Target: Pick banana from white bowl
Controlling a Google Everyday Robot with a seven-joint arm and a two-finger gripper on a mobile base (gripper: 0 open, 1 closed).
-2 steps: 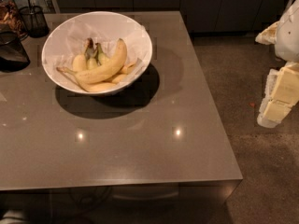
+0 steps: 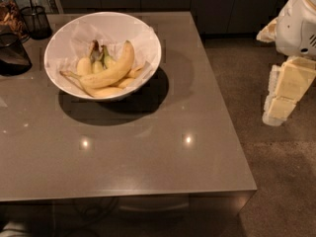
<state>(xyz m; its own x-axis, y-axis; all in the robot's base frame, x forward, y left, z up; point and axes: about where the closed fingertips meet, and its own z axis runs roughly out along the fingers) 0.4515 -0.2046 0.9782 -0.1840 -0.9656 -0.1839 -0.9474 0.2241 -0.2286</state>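
Observation:
The white bowl (image 2: 64, 43) stands on the grey table at the back left, lined with crinkled white paper. The banana (image 2: 114, 69), long, thick and plain yellow, lies curved across the top of several shorter bananas (image 2: 85, 65) with green-brown stem ends. My gripper (image 2: 274, 113) hangs at the far right, off the table's right edge and over the floor. It points down, well apart from the bowl, and holds nothing that I can see.
A dark wire-mesh cup (image 2: 35, 19) and a dark container (image 2: 11, 53) stand at the table's back left edge. The grey table (image 2: 148, 157) stretches toward me. The white robot arm body (image 2: 298, 23) is at the upper right, above the speckled floor (image 2: 281, 181).
My gripper has shifted slightly left, toward the table's edge. The bowl and the bananas have not moved.

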